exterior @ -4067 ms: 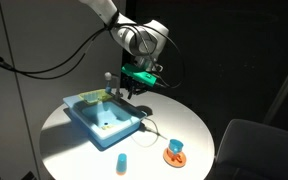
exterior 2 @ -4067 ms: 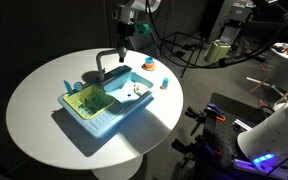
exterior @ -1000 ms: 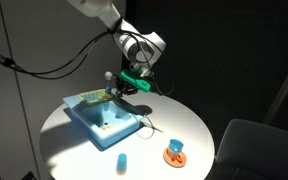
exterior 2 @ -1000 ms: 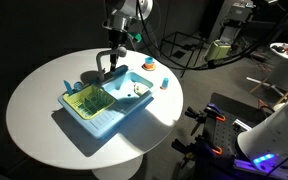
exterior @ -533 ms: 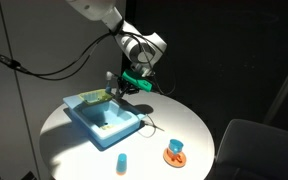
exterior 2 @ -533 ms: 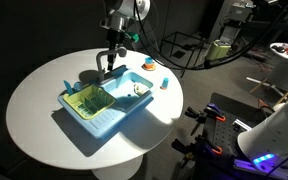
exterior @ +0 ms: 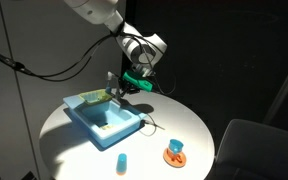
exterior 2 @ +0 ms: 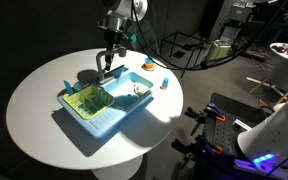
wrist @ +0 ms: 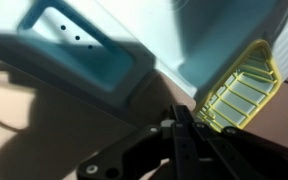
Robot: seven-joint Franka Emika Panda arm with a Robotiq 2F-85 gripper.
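Gripper [exterior 2: 106,63] has its jaws pinched fully together with nothing visibly held, tip down at the faucet [exterior: 109,82] on the far rim of the blue sink [exterior 2: 96,127]; contact with the faucet can't be told. It looks like the faucet-nudging step, so any next move wants a short sideways push that stays off the sink wall and the yellow rack [wrist: 239,95] just beside. The blue cup [exterior: 122,161] and orange toy [exterior: 175,152] sit near on the table [exterior 2: 34,100], well apart, blocking nothing.
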